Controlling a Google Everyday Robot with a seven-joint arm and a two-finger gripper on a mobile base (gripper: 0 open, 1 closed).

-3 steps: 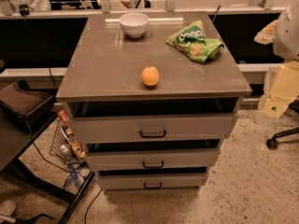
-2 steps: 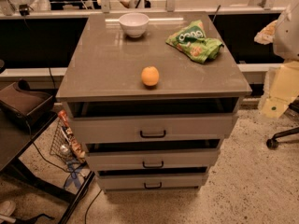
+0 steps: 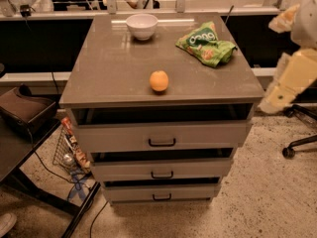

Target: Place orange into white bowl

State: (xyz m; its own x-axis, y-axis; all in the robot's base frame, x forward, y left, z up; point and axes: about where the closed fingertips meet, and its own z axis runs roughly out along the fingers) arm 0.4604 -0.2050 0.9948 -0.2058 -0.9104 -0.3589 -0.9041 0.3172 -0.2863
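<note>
The orange sits on the grey cabinet top, near the front edge and a little right of the middle. The white bowl stands upright and empty at the back of the top, left of centre. My gripper is at the far right of the view, beyond the cabinet's right side and above top level. It is well away from both the orange and the bowl, and nothing shows in it. The pale arm rises above it.
A green snack bag lies at the back right of the top. The cabinet has three drawers, slightly open. A dark table and a wire basket stand at the left. An office chair base is on the right.
</note>
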